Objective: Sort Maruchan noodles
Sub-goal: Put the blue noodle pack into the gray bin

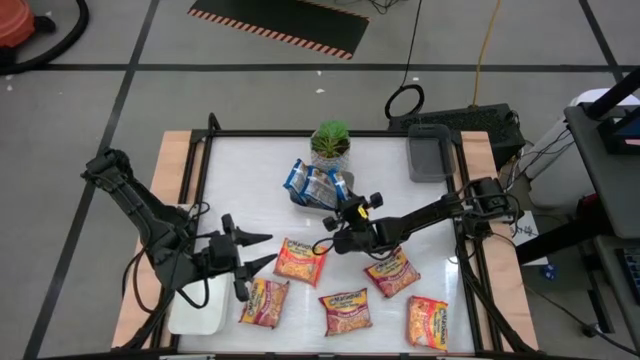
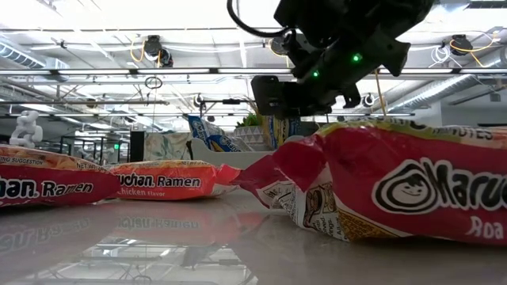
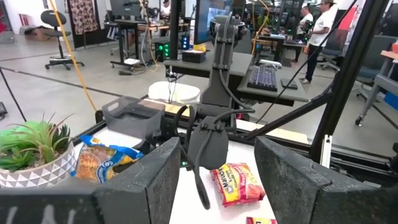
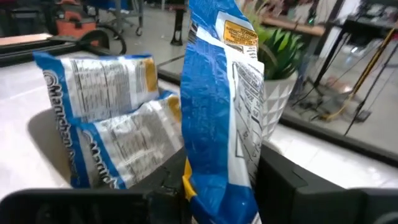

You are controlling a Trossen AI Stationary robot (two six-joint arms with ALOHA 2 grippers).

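Two blue-white Maruchan noodle packets (image 1: 308, 178) lie in a small grey tray (image 1: 297, 198) beside a potted plant (image 1: 330, 143) at the table's far middle. My right gripper (image 1: 341, 207) is shut on a third blue-white packet (image 4: 217, 118) right next to them. Several orange-red packets (image 1: 300, 260) lie flat along the near half of the table. My left gripper (image 1: 262, 250) hovers open over the near left part and touches nothing. My right gripper pinches the blue-white packet by its near end (image 4: 214, 177) between the two fingers (image 4: 283, 180). The fingers reach in roughly level from the table's near right. The packet stands on edge and rises past the fingers, next to the packets in the grey tray.
A white tray (image 1: 195, 305) sits at the near left edge under my left arm. A larger grey tray (image 1: 430, 155) stands at the far right. The potted plant stands close behind the blue packets. Black frame rails (image 1: 300, 132) run along the table's edges.
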